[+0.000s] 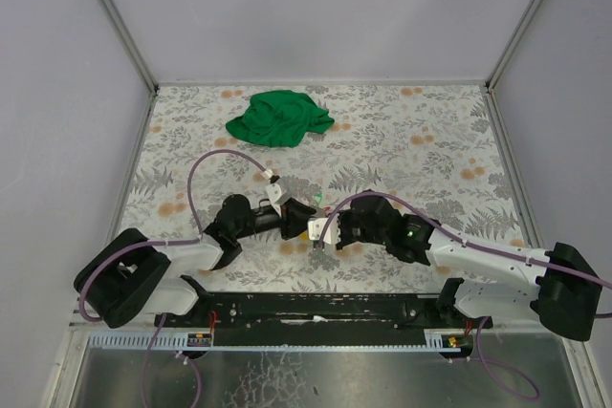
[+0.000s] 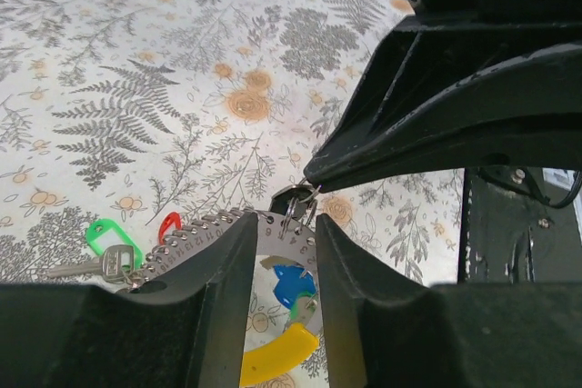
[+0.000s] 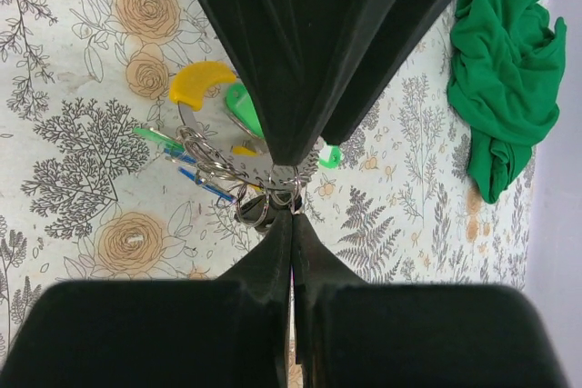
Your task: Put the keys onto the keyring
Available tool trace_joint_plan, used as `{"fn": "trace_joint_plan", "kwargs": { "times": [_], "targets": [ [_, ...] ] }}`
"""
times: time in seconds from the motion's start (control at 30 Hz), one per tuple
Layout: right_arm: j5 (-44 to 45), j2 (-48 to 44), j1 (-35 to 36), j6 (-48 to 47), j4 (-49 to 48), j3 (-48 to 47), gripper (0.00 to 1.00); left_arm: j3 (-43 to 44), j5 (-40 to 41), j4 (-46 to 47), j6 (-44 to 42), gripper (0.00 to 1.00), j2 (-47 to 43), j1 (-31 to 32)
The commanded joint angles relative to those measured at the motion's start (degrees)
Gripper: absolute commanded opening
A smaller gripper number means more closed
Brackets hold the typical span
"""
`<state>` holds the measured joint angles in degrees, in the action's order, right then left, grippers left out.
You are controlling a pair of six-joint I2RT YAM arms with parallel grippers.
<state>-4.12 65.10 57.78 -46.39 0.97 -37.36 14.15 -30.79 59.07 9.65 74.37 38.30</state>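
1. The thin grey metal wire keyring (image 3: 284, 190) sits at the near middle of the table, just where the two arms' tips meet. It is raised well above the fern-and-flower printed tablecloth (image 1: 430, 140).
2. The right gripper (image 3: 292, 217) is clenched. Its black fingers press flat together with the keyring pinched at their very tip. In the left wrist view the keyring (image 2: 296, 202) hangs from that tip with its small loops roughly upright.
3. The left gripper (image 2: 285, 224) is released, and a clear gap shows between its two fingers. The keyring lies at the mouth of that gap. I cannot tell whether either finger touches the wire.
4. The small keys with bright plastic heads (image 3: 241, 108) spread from the keyring toward the left arm's side, their long axes radiating outward from it.
5. The yellow crescent-shaped head (image 3: 202, 82) lies furthest out from the keyring. In the left wrist view it shows in the gap between the left fingers, with a blue head (image 2: 291, 286) just beyond it, nearer the keyring.
6. A green-headed key (image 2: 109, 238) is held up off the tablecloth beside the left gripper. Its silver blade points away from the keyring, with its long axis across the arm's reach. A red head (image 2: 170, 224) lies just beside it. I cannot tell whether these two are threaded on the wire.
7. A crumpled green cloth (image 1: 279, 118) lies at the far side of the table, a little left of the middle and well apart from both grippers.
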Motion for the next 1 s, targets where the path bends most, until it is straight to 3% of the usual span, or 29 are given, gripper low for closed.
{"fn": "trace_joint_plan", "kwargs": {
  "times": [0.0,0.3,0.73,0.97],
  "targets": [
    [-0.8,0.59,0.57,-2.61,2.73,-4.25,0.0,4.33,-6.39,-5.23,-6.77,0.33,2.58,-1.38],
    [-2.41,0.42,0.62,-3.34,3.81,-4.97,0.0,10.05,-13.61,-11.9,-12.19,0.33,8.0,-2.62],
    [-4.03,0.2,0.58,-3.12,3.86,-5.09,0.0,10.9,-19.9,-11.36,-12.07,0.33,9.93,-2.61],
    [-5.58,0.27,0.58,-2.93,3.69,-5.17,0.0,12.32,-20.29,-11.78,-11.61,0.26,11.49,-2.62]
  ]
}}
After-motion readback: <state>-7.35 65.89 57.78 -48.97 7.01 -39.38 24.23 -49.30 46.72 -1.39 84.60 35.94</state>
